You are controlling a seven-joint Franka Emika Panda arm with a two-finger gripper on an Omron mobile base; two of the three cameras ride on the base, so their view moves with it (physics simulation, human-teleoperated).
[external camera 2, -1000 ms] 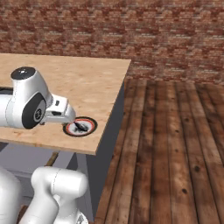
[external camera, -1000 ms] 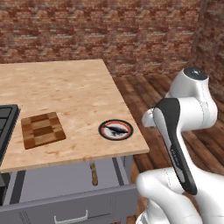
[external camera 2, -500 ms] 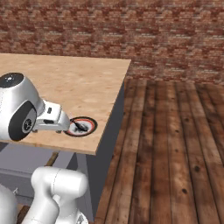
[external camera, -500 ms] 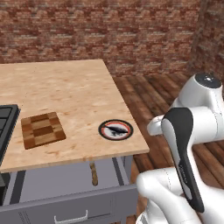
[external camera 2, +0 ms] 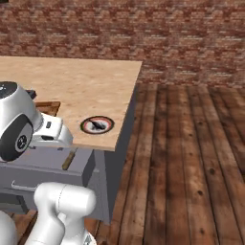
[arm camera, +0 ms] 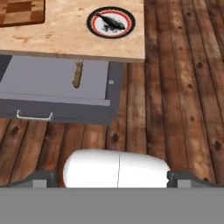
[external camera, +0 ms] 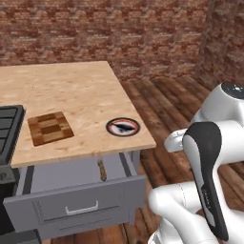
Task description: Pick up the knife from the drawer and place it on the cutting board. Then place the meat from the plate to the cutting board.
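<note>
While the drawer (external camera: 81, 202) stands pulled out from under the front edge of the counter (external camera: 71, 90), the knife (external camera: 101, 169) lies inside it near its right side, brown handle toward the drawer front, its blade end running back under the counter's lip. From the hand view the handle shows plainly against the grey drawer floor, with the counter's edge covering the rest. A thin silver bar handle (external camera: 81, 208) sits on the drawer's flat front.

Up on the counter, the plate (external camera: 123, 127) rests near the front right corner, with the dark meat (external camera: 124, 126) lying on its white centre. The cutting board (external camera: 49, 127) sits well to the left of the plate, also near the front edge, with nothing on it. At the counter's left edge a black stove top (external camera: 8, 126) begins, just beside the board.

Nothing lies between the knife and the open air above the drawer except that overhanging counter edge. The robot's arm (external camera: 205, 157) is folded back over the wooden floor (external camera 2: 191, 158), to the right of the counter and well apart from the drawer. The gripper (arm camera: 112, 180) shows as two dark tips at the bottom corners of the hand view, spread wide with nothing between them. A brick wall (external camera 2: 143, 33) closes the room behind the counter.
</note>
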